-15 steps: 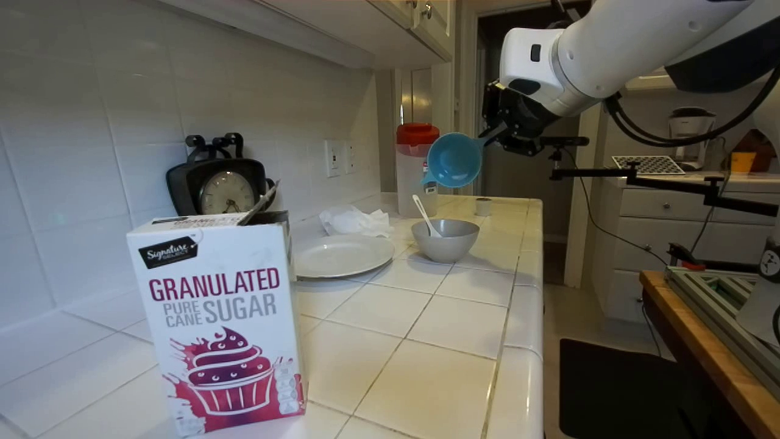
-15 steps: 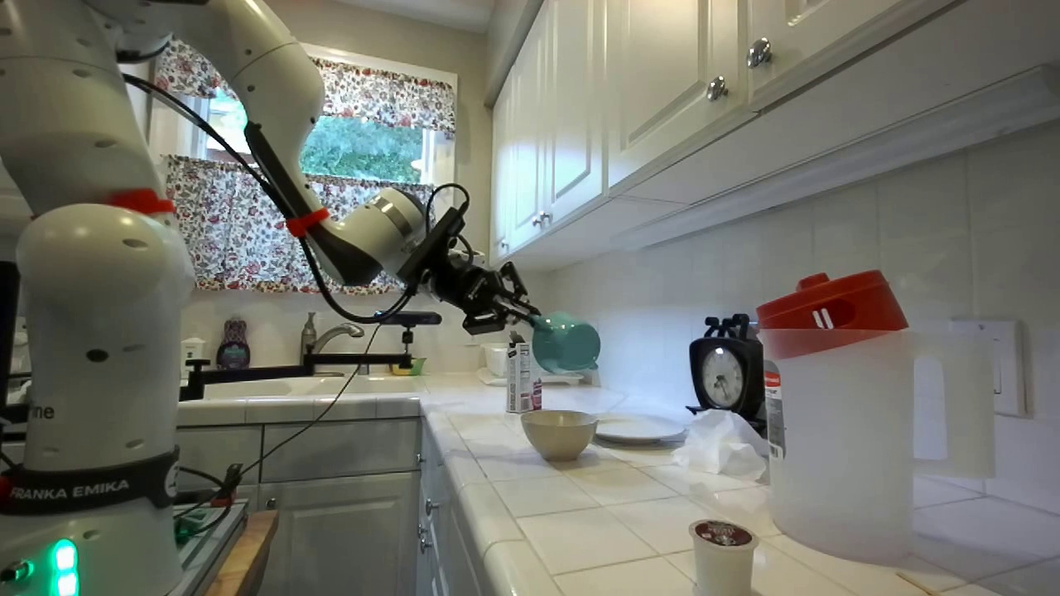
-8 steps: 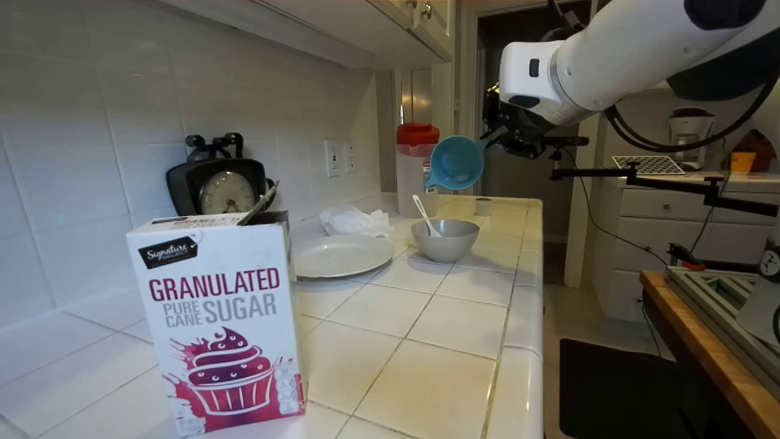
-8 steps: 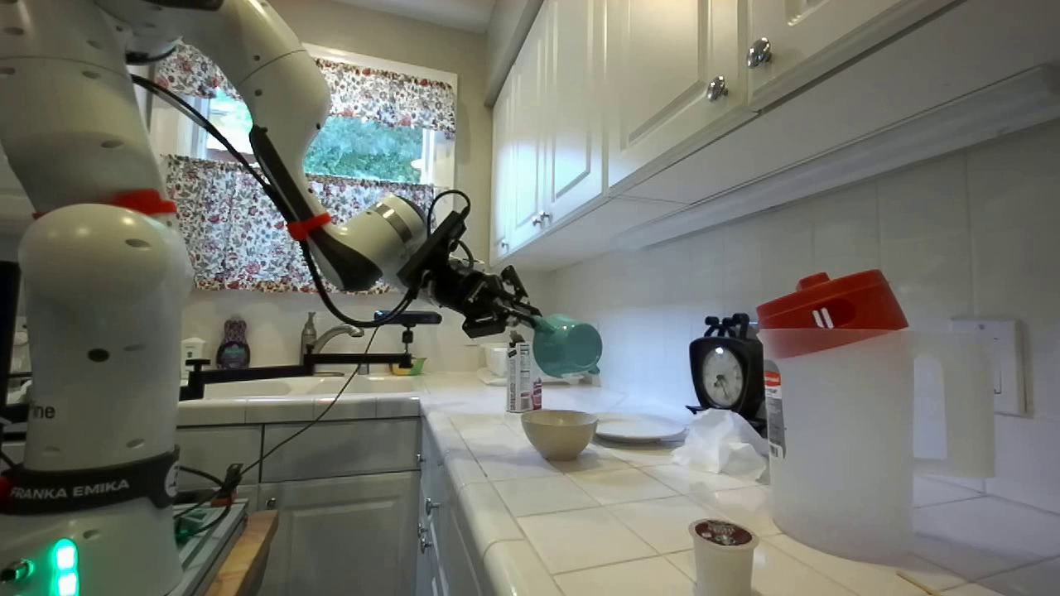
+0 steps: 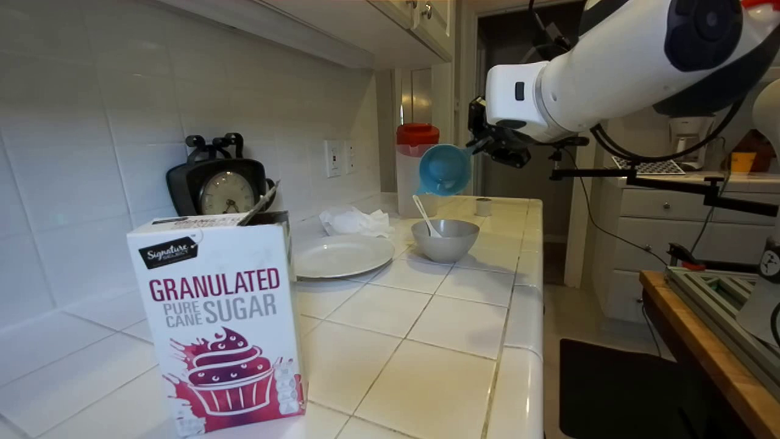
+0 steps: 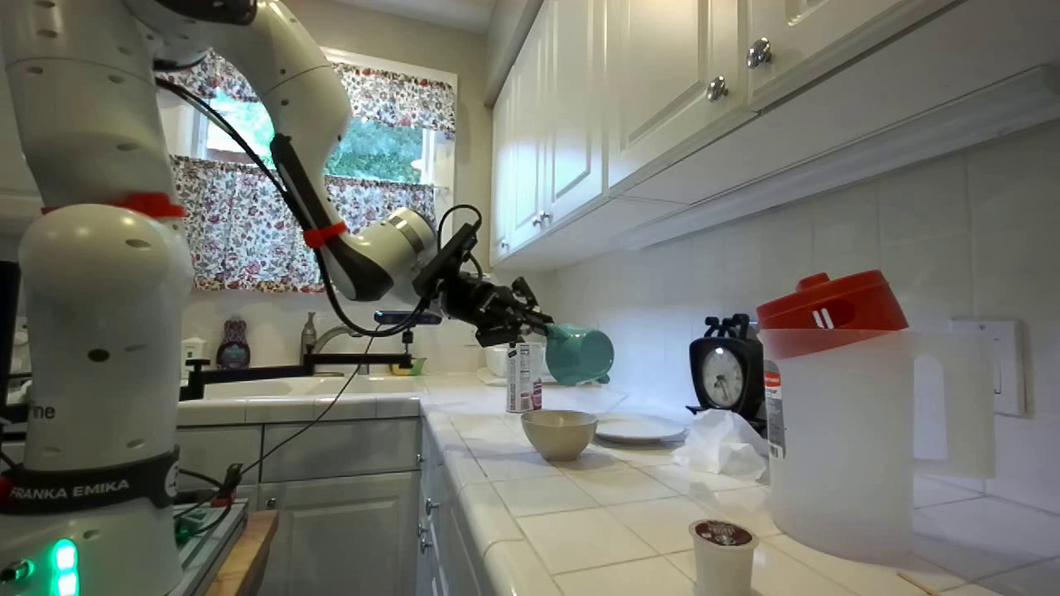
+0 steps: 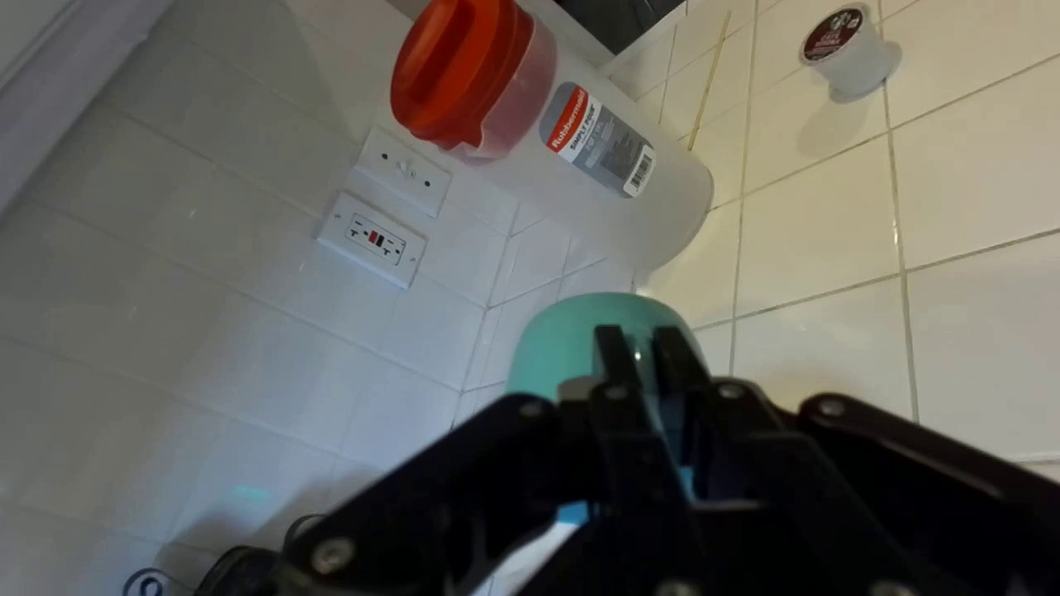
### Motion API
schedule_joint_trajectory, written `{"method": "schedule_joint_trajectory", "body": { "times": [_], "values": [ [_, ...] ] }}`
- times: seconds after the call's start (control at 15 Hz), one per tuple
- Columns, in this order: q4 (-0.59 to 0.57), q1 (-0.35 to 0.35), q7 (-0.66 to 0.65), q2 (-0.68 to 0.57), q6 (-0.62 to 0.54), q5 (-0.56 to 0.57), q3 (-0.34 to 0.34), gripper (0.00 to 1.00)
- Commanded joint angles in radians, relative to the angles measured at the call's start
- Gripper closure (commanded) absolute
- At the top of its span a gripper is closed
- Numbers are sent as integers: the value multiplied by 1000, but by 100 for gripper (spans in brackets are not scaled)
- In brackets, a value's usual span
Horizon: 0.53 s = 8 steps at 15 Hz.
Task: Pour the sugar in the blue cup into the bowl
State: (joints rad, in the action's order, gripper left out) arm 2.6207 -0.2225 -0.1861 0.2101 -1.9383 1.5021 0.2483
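Note:
The light-blue cup (image 5: pixel 443 166) is held in the air, tipped sideways, its opening toward the sugar box side. A paler patch shows inside it; I cannot tell if it is sugar. My gripper (image 5: pixel 475 144) is shut on the cup's handle, also in an exterior view (image 6: pixel 544 321). The cup (image 6: pixel 581 358) appears above the bowl (image 6: pixel 559 437) in both exterior views, apart from it. The bowl (image 5: pixel 448 249) stands on the tiled counter with a white spoon (image 5: pixel 423 210) in it. In the wrist view the fingers (image 7: pixel 636 335) cover part of the cup (image 7: pixel 551 343); the bowl is hidden there.
A flat white plate (image 5: pixel 344 259) and crumpled white paper (image 5: pixel 356 221) lie beside the bowl. A clear pitcher with red lid (image 6: pixel 840 439), a small pod cup (image 6: pixel 722 555), a black clock-like scale (image 5: pixel 222 189) and a sugar box (image 5: pixel 222 317) stand around. Cabinets (image 6: pixel 662 108) hang above.
The arm has lowered and carried the cup slightly toward the wall. The cup's opening has turned a little, and a paler patch now shows inside. The bowl has not moved.

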Motion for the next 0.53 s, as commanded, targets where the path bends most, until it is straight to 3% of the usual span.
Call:
{"method": "schedule_joint_trajectory", "body": {
  "times": [0.0, 0.47],
  "values": [
    [-36, -13, 15, -45, 33, 28, -5, 97],
    [-37, -47, 40, -44, 69, 9, 22, 97]
  ]
}}
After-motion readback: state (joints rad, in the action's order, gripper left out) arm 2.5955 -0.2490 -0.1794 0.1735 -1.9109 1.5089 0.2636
